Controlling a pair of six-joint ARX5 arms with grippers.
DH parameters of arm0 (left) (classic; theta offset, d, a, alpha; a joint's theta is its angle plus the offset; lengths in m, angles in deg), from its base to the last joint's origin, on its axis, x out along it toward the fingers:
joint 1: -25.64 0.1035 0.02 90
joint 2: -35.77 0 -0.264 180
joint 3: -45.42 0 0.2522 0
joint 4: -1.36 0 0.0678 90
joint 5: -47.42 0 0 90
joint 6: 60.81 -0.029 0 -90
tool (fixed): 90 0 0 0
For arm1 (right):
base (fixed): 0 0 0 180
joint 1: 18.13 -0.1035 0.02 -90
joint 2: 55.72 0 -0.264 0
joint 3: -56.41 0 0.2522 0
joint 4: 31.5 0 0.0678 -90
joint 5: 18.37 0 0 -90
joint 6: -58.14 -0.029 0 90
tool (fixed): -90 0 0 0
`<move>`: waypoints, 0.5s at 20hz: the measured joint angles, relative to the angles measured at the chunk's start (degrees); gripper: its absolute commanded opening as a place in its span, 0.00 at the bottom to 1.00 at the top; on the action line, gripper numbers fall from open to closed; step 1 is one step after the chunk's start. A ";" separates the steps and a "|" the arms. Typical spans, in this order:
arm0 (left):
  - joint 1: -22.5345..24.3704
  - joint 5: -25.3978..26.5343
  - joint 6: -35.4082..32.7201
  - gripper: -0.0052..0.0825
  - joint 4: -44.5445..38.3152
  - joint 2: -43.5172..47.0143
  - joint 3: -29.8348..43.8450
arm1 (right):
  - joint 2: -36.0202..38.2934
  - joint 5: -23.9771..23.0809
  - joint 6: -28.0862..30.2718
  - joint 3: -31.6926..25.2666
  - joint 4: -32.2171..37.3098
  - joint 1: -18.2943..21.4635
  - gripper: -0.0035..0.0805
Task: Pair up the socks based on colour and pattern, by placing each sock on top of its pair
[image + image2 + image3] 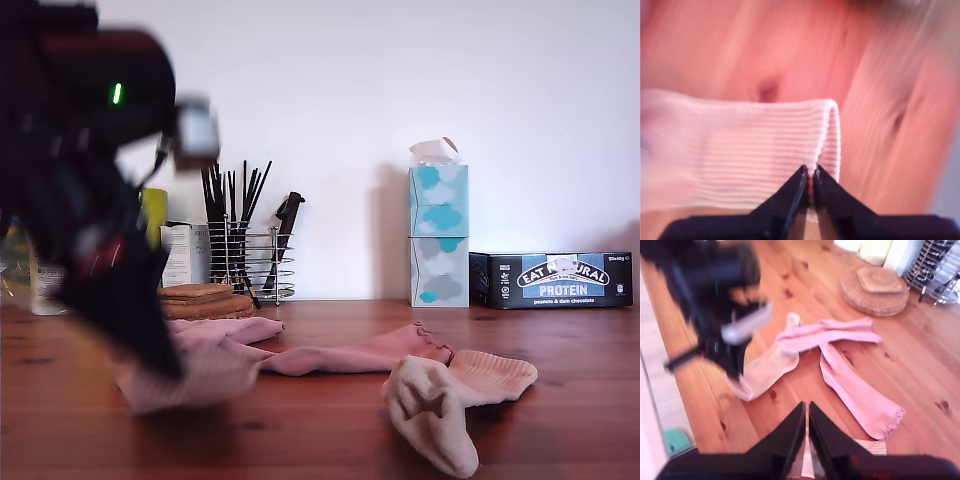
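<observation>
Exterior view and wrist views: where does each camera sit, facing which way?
Exterior view: table height, facing the wall; my first arm blurred at the exterior view's left.
First wrist view: on my first gripper, looking down at the cream sock it pinches.
Second wrist view: high, looking past my second gripper onto the table.
Shared: exterior and second wrist views show the pink socks.

We saw the first arm [90,200], in front of the coasters [205,298], only as a dark blur; it hid part of the cream sock [200,378].
</observation>
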 measured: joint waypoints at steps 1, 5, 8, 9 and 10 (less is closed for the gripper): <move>0.02 -2.51 0.24 0.03 1.88 1.36 -3.02 | -0.55 0.52 0.50 0.00 -0.07 -0.11 0.19; 0.00 -11.80 0.37 0.03 10.64 4.02 -16.83 | -4.02 3.89 5.44 0.00 0.46 -2.27 0.37; -0.52 -12.79 0.22 0.03 16.50 4.07 -21.22 | -7.48 4.37 11.52 0.00 3.50 -7.85 0.49; -0.85 -12.83 -0.39 0.03 18.62 4.04 -22.08 | -8.70 4.37 14.12 0.00 5.55 -9.29 0.51; -1.25 -12.98 -1.75 0.03 20.57 4.04 -22.75 | -9.97 3.76 16.74 0.00 7.76 -10.56 0.51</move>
